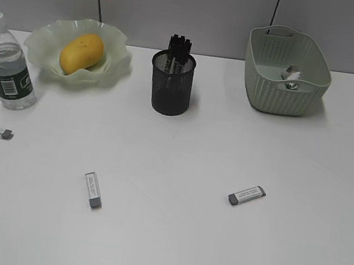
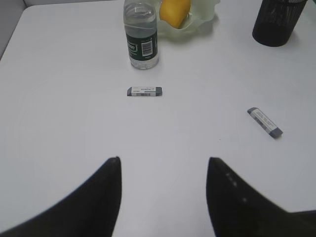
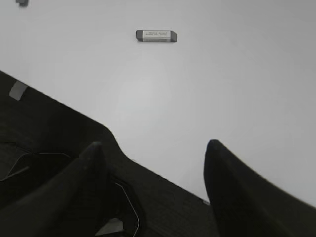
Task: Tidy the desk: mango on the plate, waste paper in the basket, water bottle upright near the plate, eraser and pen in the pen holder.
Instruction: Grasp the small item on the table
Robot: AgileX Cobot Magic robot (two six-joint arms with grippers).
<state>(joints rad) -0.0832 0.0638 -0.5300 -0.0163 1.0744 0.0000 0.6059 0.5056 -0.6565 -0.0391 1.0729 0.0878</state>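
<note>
Both the left gripper (image 2: 163, 197) and right gripper (image 3: 153, 192) gape empty; three flat grey-and-white erasers (image 1: 246, 195) hug the white table (image 1: 162, 248), so fingertips may skid off.

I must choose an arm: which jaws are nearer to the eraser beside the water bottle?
Left. The left gripper faces that eraser; the right wrist view shows another eraser.

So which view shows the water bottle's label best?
The left wrist view: the water bottle stands upright with its dark label and barcode facing the camera, though its cap is cut off. The exterior view shows the whole bottle at the left edge, beside the plate, label smaller. The right wrist view misses it.
</note>
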